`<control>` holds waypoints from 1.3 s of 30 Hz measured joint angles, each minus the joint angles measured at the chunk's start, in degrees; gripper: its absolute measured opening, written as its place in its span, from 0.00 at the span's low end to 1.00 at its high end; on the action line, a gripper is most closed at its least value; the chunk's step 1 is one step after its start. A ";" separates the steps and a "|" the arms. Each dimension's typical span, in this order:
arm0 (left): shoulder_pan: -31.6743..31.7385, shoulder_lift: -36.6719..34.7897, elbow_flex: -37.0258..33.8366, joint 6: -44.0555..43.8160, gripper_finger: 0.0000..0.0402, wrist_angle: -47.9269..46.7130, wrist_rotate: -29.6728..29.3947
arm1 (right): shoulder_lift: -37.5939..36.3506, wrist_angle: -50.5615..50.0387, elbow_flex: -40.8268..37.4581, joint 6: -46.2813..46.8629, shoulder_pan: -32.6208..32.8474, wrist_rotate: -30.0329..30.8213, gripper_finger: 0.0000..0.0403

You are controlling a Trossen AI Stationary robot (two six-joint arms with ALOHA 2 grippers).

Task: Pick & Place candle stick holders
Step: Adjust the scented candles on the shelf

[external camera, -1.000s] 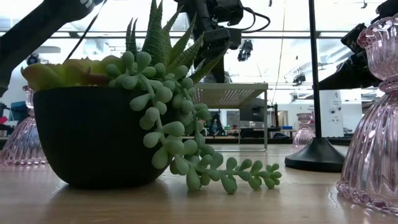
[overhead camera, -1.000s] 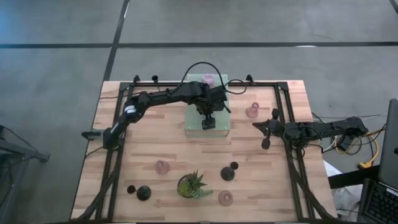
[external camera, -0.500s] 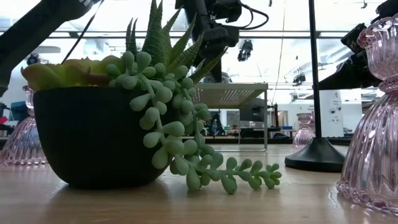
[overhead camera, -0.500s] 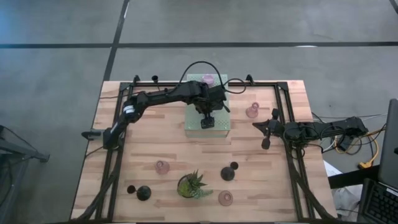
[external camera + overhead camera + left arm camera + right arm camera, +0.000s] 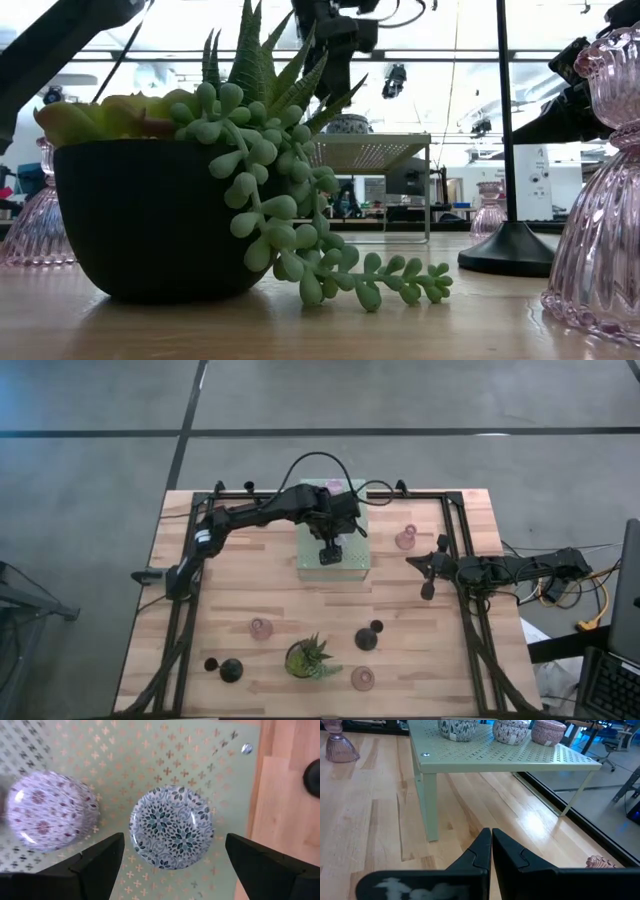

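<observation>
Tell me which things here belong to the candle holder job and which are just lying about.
Job: patterned holders on the stand, pink holders, black holders, left claw above the stand.
Lying about: plant, parked right claw.

No readable text, label, brand, number or sign appears in any of the views

Robotics lab, ceiling lights [image 5: 560,40], office chair [image 5: 620,737]

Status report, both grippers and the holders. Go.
Left gripper open above the patterned holder on the pale green stand. Right gripper shut, idle at table's right. Nothing in the way.
</observation>
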 joint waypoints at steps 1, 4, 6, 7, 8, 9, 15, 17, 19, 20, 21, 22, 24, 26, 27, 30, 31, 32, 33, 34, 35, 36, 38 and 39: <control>-0.06 0.00 1.05 0.00 0.87 -0.12 -0.07 | 0.00 0.00 0.00 -0.01 0.00 0.01 0.02; -0.10 -1.41 1.91 0.57 0.87 1.47 -1.14 | 0.00 0.01 0.00 0.00 -0.01 0.02 0.02; -0.10 -2.81 1.10 1.82 0.87 5.31 -1.83 | 0.02 0.00 0.00 0.00 -0.01 0.01 0.02; 0.02 -3.54 1.06 2.18 0.87 7.36 -2.11 | 0.04 -0.02 0.00 -0.01 -0.02 0.03 0.02; 0.11 -3.88 1.06 2.58 0.87 9.17 -2.62 | 0.02 -0.01 0.00 0.00 0.00 -0.01 0.02; 0.26 -4.13 1.06 2.95 0.87 11.16 -3.05 | 0.02 -0.02 0.00 0.00 -0.02 0.00 0.02; 1.61 -3.56 -0.09 5.75 0.87 20.42 -5.94 | 0.04 0.01 0.00 -0.02 -0.01 0.00 0.02; 2.42 -3.54 -1.77 6.01 0.87 22.47 -6.02 | 0.04 0.00 0.00 0.00 -0.02 0.02 0.02; 3.42 -3.54 -4.01 5.96 0.87 26.33 -6.46 | 0.04 0.00 0.00 0.00 0.00 0.00 0.02; 3.98 -3.54 -5.19 5.62 0.87 27.38 -6.64 | 0.04 0.00 0.00 -0.01 -0.02 0.02 0.02; 4.54 -3.52 -6.24 5.41 0.87 28.12 -6.79 | 0.04 0.01 0.00 0.00 -0.02 0.02 0.02; 5.09 -3.45 -7.14 5.18 0.87 28.99 -6.88 | 0.04 0.01 0.00 -0.01 0.00 0.00 0.02; 6.02 -3.43 -9.27 5.12 0.87 31.34 -6.94 | 0.06 0.00 0.00 -0.01 -0.02 0.02 0.02; 6.85 -3.43 -11.78 5.16 0.87 34.60 -6.98 | 0.04 0.00 0.00 -0.02 -0.02 0.00 0.02; 7.20 -3.43 -12.67 5.16 0.87 35.35 -6.96 | 0.04 0.00 0.00 -0.02 -0.02 0.00 0.02; 7.97 -3.41 -15.05 5.18 0.87 37.50 -6.91 | 0.04 0.00 0.00 -0.02 -0.02 0.00 0.02; 8.18 -3.41 -15.77 5.18 0.87 38.33 -6.93 | 0.04 0.00 0.00 -0.01 -0.02 0.02 0.02; 8.33 -3.41 -16.29 5.18 0.87 38.65 -6.93 | 0.04 0.00 0.00 -0.02 -0.02 0.02 0.02; 8.45 -3.41 -16.73 5.18 0.87 38.87 -6.98 | 0.04 0.00 0.00 -0.02 -0.01 0.00 0.02; 8.56 -3.41 -16.81 5.18 0.87 38.83 -6.99 | 0.04 0.00 0.00 -0.01 -0.01 0.01 0.02; 8.60 -3.38 -16.85 5.24 0.87 38.82 -7.04 | 0.04 0.00 0.00 -0.02 -0.02 0.02 0.02; 8.58 -3.37 -16.85 5.49 0.87 38.85 -7.41 | 0.04 0.00 0.00 0.00 -0.02 0.02 0.02; 8.63 -3.41 -16.78 6.43 0.87 39.11 -8.65 | 0.04 0.00 0.00 -0.02 -0.02 0.02 0.02; 8.69 -3.43 -16.78 6.76 0.87 39.11 -9.17 | 0.04 0.00 0.00 -0.02 -0.01 0.02 0.02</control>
